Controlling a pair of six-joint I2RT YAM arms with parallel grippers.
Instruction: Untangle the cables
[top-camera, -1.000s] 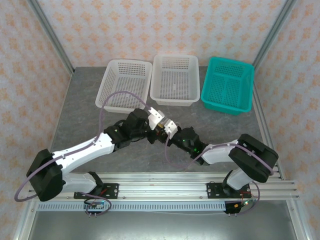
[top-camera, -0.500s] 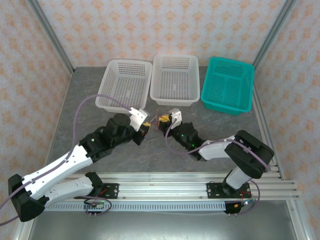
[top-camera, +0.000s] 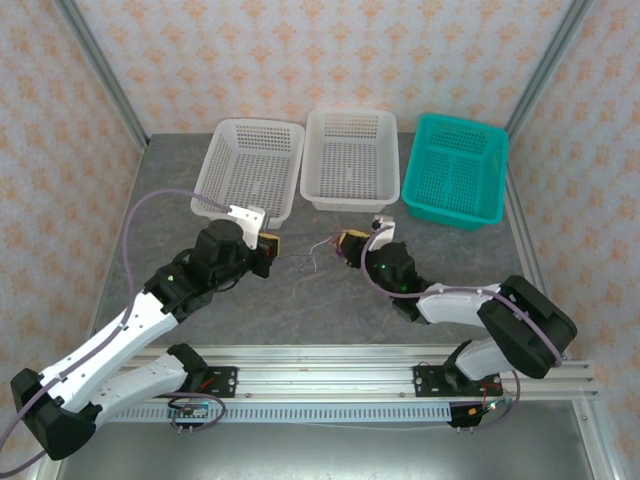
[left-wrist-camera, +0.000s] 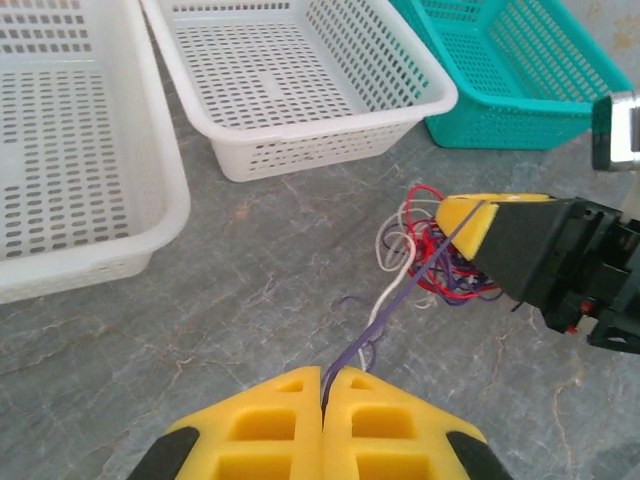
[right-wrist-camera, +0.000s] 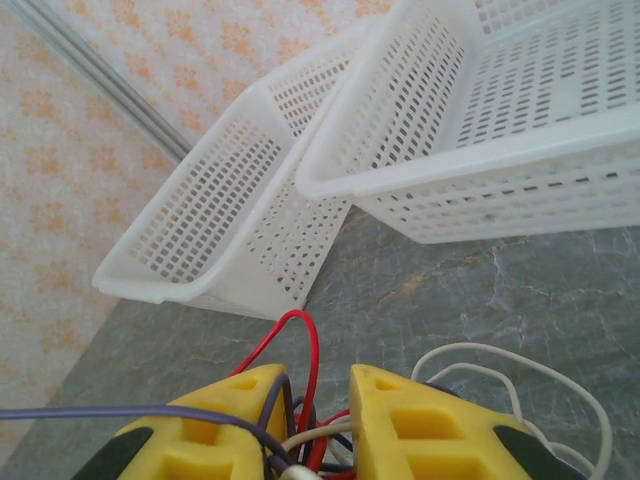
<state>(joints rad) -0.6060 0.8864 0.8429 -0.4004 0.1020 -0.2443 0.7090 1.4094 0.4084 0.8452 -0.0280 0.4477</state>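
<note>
**Top external:** Three perforated baskets stood in a row at the 12 o'clock side of the grey bench (top-camera: 160, 230): the left white basket (top-camera: 250, 170), the middle white basket (top-camera: 348, 160) and, toward 1 o'clock, the teal basket (top-camera: 455, 175), their slotted floors in plain sight. The cables (top-camera: 325, 250) hung as a small tangle above mid-bench. The left gripper (top-camera: 270, 243) was at their 9 o'clock and the right gripper (top-camera: 348, 243) at their 3 o'clock.

**Left wrist:** The left gripper (left-wrist-camera: 322, 378) was closed, its yellow fingers pressed together on a purple cable (left-wrist-camera: 400, 295) that ran taut toward 1 o'clock. There the red, white and purple cables (left-wrist-camera: 440, 265) bunched against the tip of the right gripper (left-wrist-camera: 465, 225). All three baskets sat beyond, from 10 to 2 o'clock: left white (left-wrist-camera: 90, 262), middle white (left-wrist-camera: 330, 135), teal (left-wrist-camera: 520, 130).

**Right wrist:** The right gripper (right-wrist-camera: 318, 395) was parted only narrowly and opening, the cables (right-wrist-camera: 312, 350) loose between its fingers. A red loop rose at 12 o'clock, white loops trailed to 3 o'clock and a purple strand led off to 9 o'clock. The two white baskets (right-wrist-camera: 230, 210) (right-wrist-camera: 520, 100) rested on the bench (right-wrist-camera: 430, 280) behind.
</note>
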